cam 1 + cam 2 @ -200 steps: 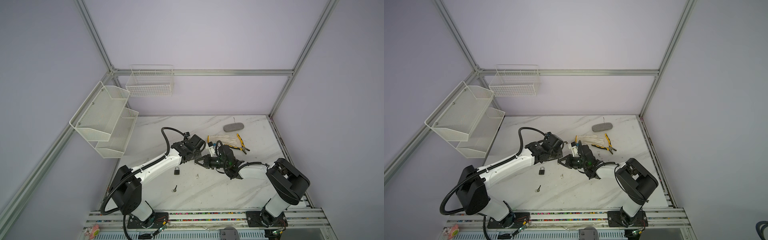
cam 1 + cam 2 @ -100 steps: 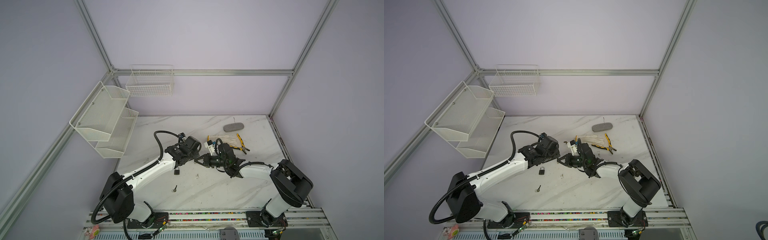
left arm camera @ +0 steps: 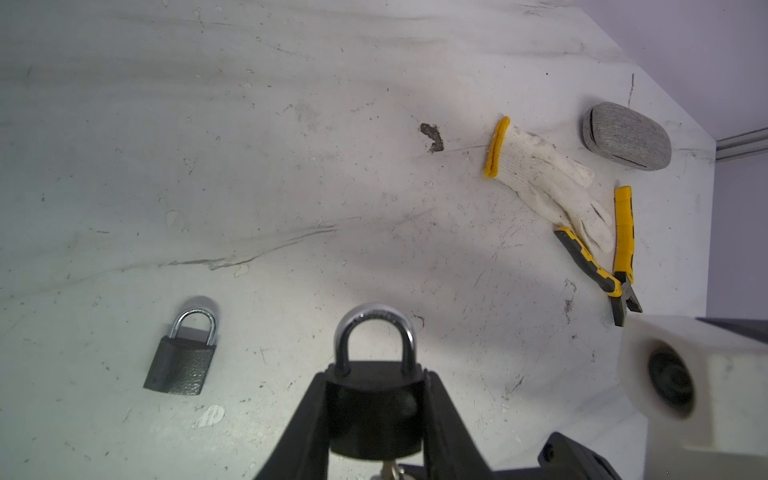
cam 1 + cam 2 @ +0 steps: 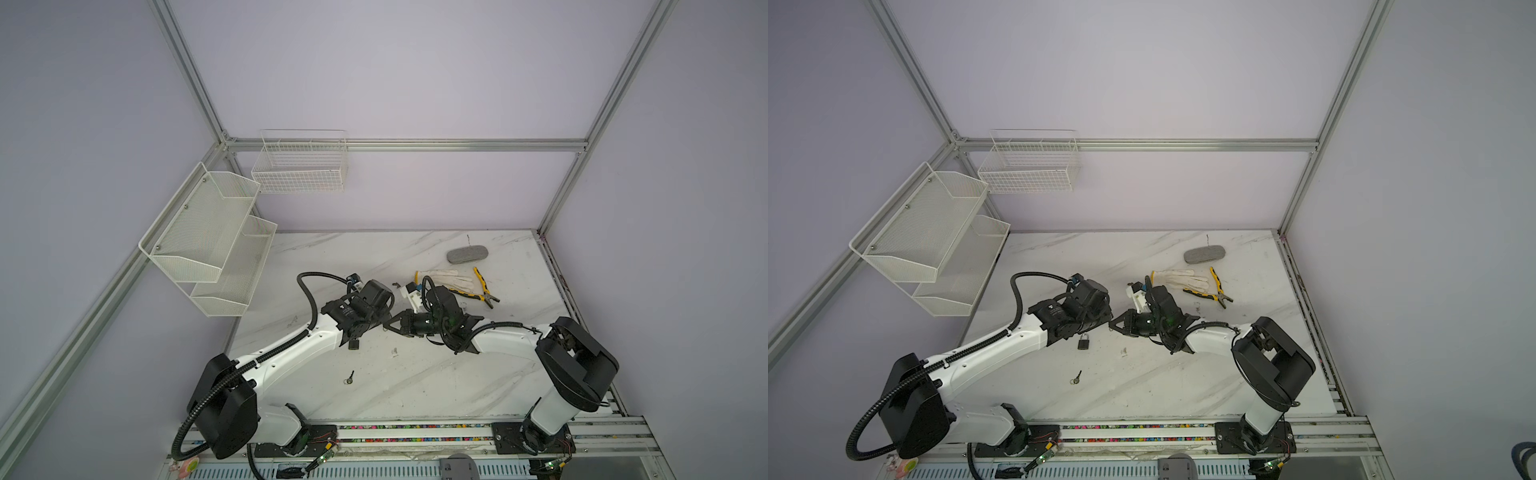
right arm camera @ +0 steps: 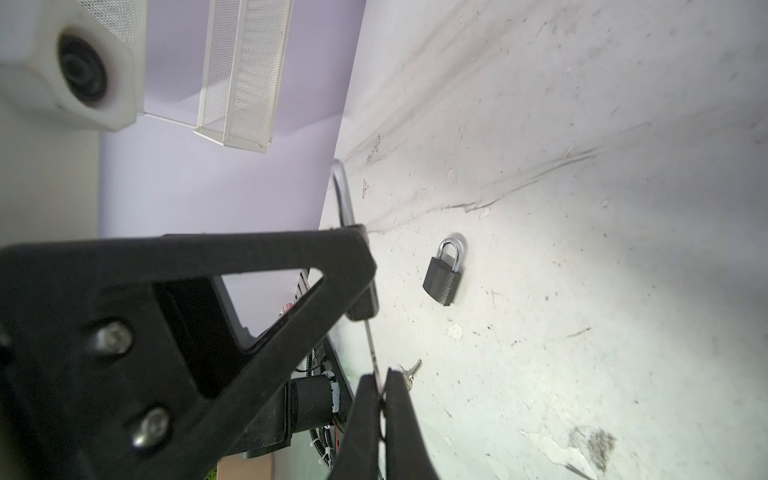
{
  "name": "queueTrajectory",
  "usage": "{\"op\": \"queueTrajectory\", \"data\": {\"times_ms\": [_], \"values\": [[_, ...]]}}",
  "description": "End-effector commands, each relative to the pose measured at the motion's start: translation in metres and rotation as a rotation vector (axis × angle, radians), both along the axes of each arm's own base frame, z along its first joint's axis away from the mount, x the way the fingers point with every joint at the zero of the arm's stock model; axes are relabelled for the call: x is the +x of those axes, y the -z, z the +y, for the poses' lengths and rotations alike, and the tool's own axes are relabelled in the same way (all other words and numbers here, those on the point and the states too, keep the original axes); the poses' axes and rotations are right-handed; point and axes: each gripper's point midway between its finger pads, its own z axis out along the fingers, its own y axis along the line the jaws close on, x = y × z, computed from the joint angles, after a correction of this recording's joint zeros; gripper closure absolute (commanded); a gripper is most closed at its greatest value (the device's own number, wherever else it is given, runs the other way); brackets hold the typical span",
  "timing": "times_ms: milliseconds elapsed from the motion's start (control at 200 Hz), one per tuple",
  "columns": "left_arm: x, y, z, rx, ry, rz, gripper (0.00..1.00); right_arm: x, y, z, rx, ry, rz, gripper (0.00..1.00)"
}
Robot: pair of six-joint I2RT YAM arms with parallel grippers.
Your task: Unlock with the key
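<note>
My left gripper [image 3: 376, 376] is shut on a black padlock [image 3: 376, 415] whose silver shackle sticks out past the fingertips. It is held above the middle of the table. My right gripper [image 5: 381, 376] is shut on a thin key [image 5: 371, 349], and the blade runs into the bottom of that padlock [image 5: 365, 307]. In both top views the two grippers meet tip to tip, left [image 4: 383, 323] against right [image 4: 392, 327]. Another black padlock [image 4: 353, 344] [image 4: 1083, 343] lies flat on the table beside them. A loose key [image 4: 348, 377] [image 4: 1075, 378] lies nearer the front.
A white glove with a yellow cuff [image 4: 446, 277], yellow-handled pliers [image 4: 482, 289] and a grey oval case [image 4: 466, 254] lie at the back right. White mesh shelves [image 4: 208, 241] hang on the left wall, and a wire basket [image 4: 301, 166] hangs on the back wall.
The left arm's shoulder and elbow have swung left and lower. Both grippers stay together at the middle with their grips unchanged.
</note>
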Motion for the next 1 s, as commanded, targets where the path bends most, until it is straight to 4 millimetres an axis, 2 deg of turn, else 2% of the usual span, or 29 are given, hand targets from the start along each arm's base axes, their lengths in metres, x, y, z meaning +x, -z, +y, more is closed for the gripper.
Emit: {"op": "queueTrajectory", "data": {"times_ms": [0,175,445,600,660,785,915,995], "values": [[-0.014,-0.002,-0.008,-0.106,0.012,0.03,1.0,0.019,-0.025,0.003,0.054,0.062,-0.102,1.0],[-0.015,-0.011,-0.01,-0.137,0.022,0.015,1.0,0.019,-0.026,-0.002,0.038,0.075,-0.128,1.0],[-0.021,-0.001,-0.011,-0.12,0.05,0.06,1.0,0.028,-0.045,-0.005,0.053,0.13,-0.179,1.0],[-0.02,-0.004,-0.013,-0.167,0.006,0.067,1.0,0.028,-0.05,-0.003,0.094,0.157,-0.142,1.0],[-0.02,-0.003,-0.014,-0.181,-0.01,0.066,1.0,0.029,-0.056,-0.007,0.134,0.204,-0.117,1.0],[-0.021,0.002,-0.013,-0.178,-0.025,0.064,1.0,0.025,-0.082,-0.006,0.268,0.22,-0.094,1.0],[-0.023,0.001,-0.019,-0.171,0.027,0.061,1.0,0.03,-0.084,0.0,0.252,0.214,-0.11,1.0],[-0.023,0.001,-0.016,-0.152,0.028,0.053,1.0,0.032,-0.087,0.001,0.244,0.214,-0.126,1.0]]}}
